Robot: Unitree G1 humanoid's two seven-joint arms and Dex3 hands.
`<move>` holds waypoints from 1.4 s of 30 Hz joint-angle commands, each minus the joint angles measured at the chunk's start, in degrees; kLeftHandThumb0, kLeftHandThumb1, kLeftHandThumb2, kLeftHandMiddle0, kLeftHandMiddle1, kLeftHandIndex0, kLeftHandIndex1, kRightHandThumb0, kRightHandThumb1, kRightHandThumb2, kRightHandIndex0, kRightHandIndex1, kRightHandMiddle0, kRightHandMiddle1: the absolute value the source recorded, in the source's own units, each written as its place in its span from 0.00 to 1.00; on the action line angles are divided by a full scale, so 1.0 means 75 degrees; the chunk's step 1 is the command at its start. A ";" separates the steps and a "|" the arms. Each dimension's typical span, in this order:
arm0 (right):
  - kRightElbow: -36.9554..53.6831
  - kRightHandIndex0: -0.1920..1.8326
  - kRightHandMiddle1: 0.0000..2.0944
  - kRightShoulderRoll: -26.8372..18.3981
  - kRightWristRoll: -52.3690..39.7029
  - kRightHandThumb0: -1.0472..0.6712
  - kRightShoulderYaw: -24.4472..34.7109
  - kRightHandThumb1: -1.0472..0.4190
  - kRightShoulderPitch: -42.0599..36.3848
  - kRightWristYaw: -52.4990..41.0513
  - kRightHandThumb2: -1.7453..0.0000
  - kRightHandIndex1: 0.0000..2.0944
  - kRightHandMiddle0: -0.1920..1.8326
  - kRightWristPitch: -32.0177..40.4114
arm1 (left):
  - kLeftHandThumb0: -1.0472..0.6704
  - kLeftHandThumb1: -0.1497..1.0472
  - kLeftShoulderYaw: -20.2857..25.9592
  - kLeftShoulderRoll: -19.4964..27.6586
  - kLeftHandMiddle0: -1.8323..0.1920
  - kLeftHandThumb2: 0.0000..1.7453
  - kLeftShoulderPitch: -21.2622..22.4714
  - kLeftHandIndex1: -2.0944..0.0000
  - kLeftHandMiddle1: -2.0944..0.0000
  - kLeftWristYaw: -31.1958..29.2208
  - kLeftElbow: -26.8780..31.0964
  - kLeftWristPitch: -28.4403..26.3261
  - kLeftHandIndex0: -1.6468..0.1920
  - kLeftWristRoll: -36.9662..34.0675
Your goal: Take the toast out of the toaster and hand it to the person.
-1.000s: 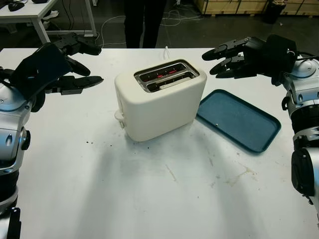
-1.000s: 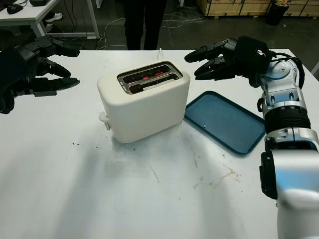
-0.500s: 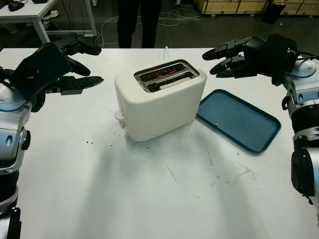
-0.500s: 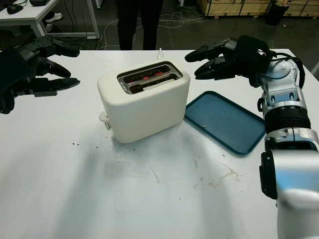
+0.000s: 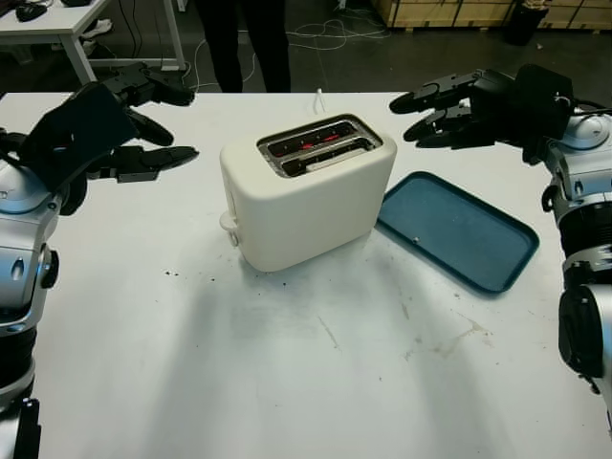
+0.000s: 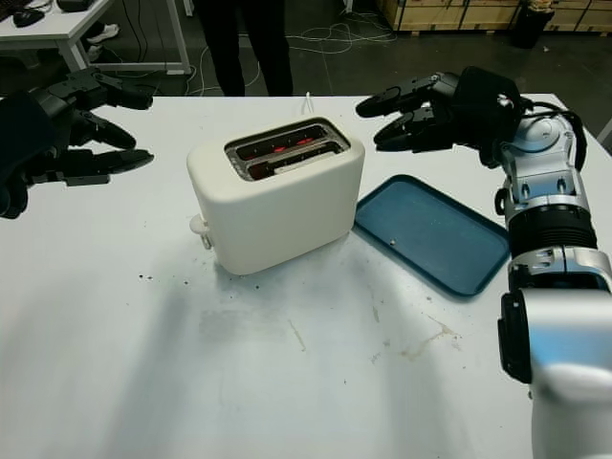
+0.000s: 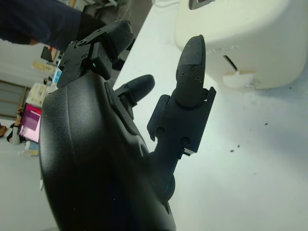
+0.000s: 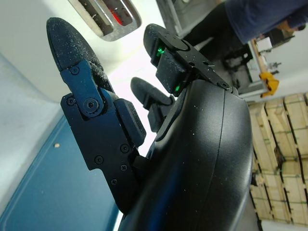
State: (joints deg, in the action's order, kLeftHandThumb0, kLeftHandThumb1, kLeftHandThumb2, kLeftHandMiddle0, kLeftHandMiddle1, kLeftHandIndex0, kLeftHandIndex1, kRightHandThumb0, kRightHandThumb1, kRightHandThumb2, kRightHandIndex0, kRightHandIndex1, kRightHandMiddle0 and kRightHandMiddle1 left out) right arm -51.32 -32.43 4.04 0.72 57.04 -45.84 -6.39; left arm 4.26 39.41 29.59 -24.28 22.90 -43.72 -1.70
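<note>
Cream toaster (image 5: 306, 196): centre of white worktop (image 5: 287, 363), slots glowing red. Blue tray (image 5: 457, 229): beside it. Left hand (image 5: 105, 129) and right hand (image 5: 478, 100): empty, raised either side of the toaster, holding nothing.

The left hand (image 5: 115, 129) hangs open at the frame's upper left, fingers pointing toward centre. The right hand (image 5: 459, 107) hangs open at upper right, fingers pointing toward centre.

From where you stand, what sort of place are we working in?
Probably a lab or workshop, not a kitchen: the toaster stands on a stained white worktable, loose cables trail over the dark floor, and stacked wooden crates line the back.
</note>
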 commanded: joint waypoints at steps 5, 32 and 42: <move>0.0063 0.31 0.00 0.0049 -0.0188 0.16 0.0003 0.21 -0.0068 0.0024 1.00 0.35 0.46 -0.0027 | 0.40 0.75 -0.0004 0.0051 0.89 0.20 0.0020 0.55 0.34 0.0045 0.0072 0.0035 0.86 0.0094; 0.0064 0.31 0.00 0.0020 -0.0216 0.15 0.0006 0.20 -0.0101 0.0067 1.00 0.34 0.46 0.0008 | 0.42 0.75 0.0173 -0.0121 0.88 0.21 -0.0008 0.54 0.32 0.0174 0.0046 0.0043 0.84 -0.0011; 0.0045 0.31 0.00 0.0030 -0.0338 0.14 0.0114 0.20 -0.0167 0.0122 1.00 0.34 0.46 0.0032 | 0.40 0.75 0.0215 -0.0133 0.90 0.22 -0.0076 0.53 0.33 0.0245 0.0112 0.0040 0.86 0.0082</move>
State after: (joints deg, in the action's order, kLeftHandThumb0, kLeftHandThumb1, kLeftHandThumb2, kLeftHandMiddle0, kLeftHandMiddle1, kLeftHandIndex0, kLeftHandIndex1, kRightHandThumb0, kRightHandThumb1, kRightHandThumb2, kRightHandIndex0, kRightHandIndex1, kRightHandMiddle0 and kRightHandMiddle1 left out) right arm -51.11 -32.43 2.68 1.02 56.25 -45.35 -6.36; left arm 5.56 38.17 29.54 -23.03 22.95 -43.73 -1.74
